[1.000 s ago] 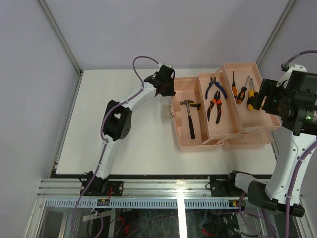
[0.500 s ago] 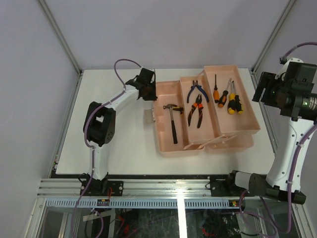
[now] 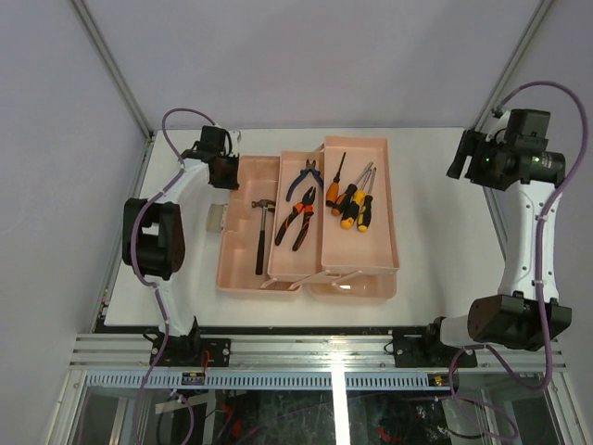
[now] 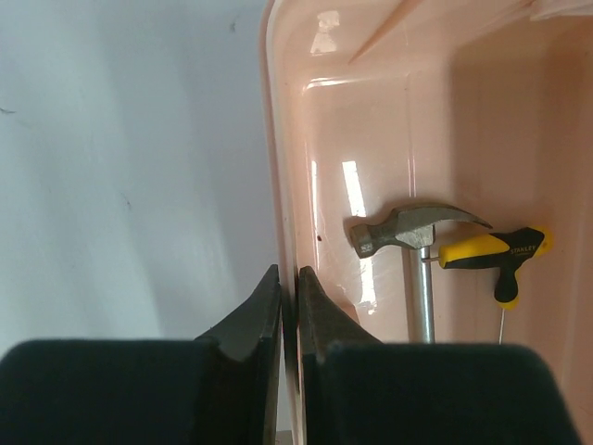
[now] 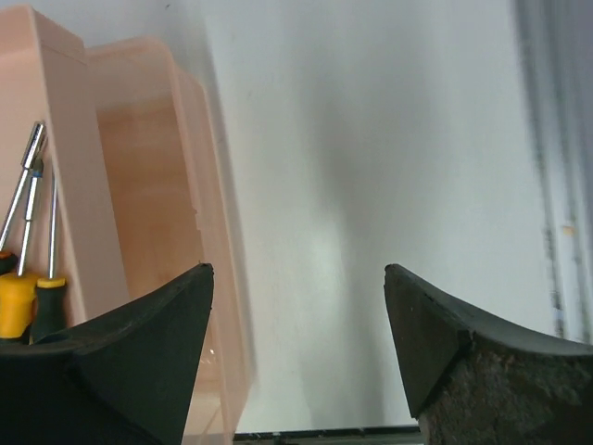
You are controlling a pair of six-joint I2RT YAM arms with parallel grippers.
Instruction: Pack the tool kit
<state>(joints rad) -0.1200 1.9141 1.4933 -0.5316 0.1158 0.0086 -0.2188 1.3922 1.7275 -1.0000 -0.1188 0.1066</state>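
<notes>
My left pincer (image 4: 287,274) is closed on the toolbox (image 3: 239,255), pinching its left wall near the far corner. The toolbox sits open on the table (image 3: 445,269). The hammer (image 3: 260,239) lies in its left compartment, pliers (image 3: 298,215) in the middle tray (image 3: 295,264), and screwdrivers (image 3: 350,199) in the right tray (image 3: 380,250). My right pincer (image 5: 296,271) hangs open, holding nothing, above the table well to the right of the toolbox.
</notes>
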